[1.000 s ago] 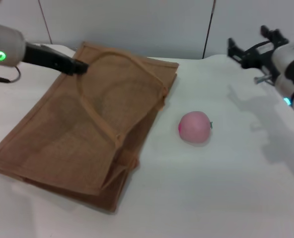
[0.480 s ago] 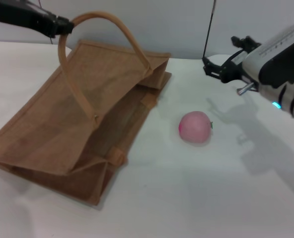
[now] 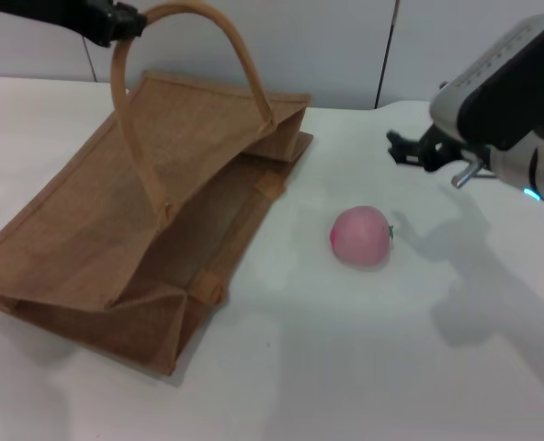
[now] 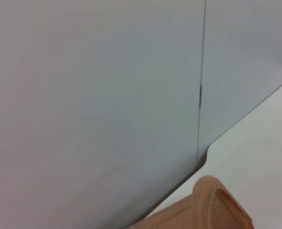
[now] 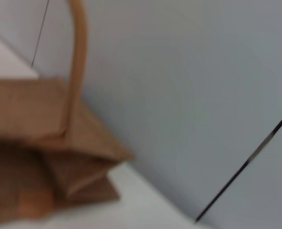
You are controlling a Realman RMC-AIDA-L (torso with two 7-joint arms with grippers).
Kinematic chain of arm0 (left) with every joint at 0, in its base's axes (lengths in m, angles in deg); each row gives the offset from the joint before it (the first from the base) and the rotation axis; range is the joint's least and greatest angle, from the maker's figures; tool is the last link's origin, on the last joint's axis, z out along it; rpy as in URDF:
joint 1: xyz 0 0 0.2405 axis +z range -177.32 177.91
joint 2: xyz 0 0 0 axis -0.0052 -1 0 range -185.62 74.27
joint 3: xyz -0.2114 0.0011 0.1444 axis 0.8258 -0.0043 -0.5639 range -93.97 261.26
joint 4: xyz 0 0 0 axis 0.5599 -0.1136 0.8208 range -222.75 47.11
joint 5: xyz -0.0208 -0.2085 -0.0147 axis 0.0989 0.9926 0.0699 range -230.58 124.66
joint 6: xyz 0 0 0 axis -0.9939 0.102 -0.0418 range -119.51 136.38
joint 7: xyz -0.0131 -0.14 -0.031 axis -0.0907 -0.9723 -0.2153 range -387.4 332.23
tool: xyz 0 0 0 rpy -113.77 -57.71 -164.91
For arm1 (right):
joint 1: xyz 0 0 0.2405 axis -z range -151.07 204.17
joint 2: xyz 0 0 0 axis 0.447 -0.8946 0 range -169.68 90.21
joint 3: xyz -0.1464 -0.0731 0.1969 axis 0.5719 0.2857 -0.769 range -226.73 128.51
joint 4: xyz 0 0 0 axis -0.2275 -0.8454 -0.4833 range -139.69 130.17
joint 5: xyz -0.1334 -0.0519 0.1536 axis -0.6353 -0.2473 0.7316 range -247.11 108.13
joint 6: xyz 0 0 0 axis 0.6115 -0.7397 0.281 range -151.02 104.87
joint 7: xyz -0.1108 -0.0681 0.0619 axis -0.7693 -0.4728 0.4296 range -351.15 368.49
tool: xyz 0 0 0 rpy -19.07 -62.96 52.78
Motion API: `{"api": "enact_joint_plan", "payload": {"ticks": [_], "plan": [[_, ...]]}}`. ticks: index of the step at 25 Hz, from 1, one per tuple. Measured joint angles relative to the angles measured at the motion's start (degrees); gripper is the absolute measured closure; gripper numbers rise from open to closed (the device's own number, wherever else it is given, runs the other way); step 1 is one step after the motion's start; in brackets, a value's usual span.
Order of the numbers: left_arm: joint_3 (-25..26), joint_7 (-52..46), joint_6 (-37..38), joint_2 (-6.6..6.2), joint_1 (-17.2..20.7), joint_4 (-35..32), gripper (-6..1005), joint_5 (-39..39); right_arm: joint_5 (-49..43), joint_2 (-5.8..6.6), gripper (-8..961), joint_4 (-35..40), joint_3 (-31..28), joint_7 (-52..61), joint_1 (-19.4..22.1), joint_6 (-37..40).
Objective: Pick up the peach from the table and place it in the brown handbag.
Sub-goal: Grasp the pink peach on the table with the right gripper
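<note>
Your small round pink peach sits on the plain white table, just to the right of the large tan-brown woven jute handbag and apart from it. Above the bag's far-left corner, the left gripper is clamped on the top of one arched loop handle, lifting the upper panel so the mouth gapes toward the peach. Well right of the bag, beyond the peach, your right gripper hovers over the table — its jaws stand wide open.
</note>
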Motion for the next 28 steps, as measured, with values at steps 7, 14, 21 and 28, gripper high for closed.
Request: {"api": "enact_joint_plan", "payload": {"ticks": [7, 14, 21, 28], "plan": [[-1.7, -1.32, -0.19, -0.12, -0.3, -2.85, 899, -0.01, 3.55, -0.49, 56, 2.51, 2.28, -0.89, -1.25, -10.89], [-1.71, -1.65, -0.35, -0.07, -0.18, -3.71, 898, -0.06, 15.61, -0.49, 56, 3.12, 0.94, -7.7, -1.99, -13.33], [-1.73, -1.69, -0.35, -0.06, -0.25, -3.69, 904, -0.28, 18.67, -0.62, 54, 2.0, 0.39, -8.32, -5.32, -19.89], [-1.82, -1.7, -0.34, -0.1, -0.31, -3.46, 905, -0.34, 23.14, -1.47, 53, -4.71, -0.72, -12.08, -8.76, -20.84]]}}
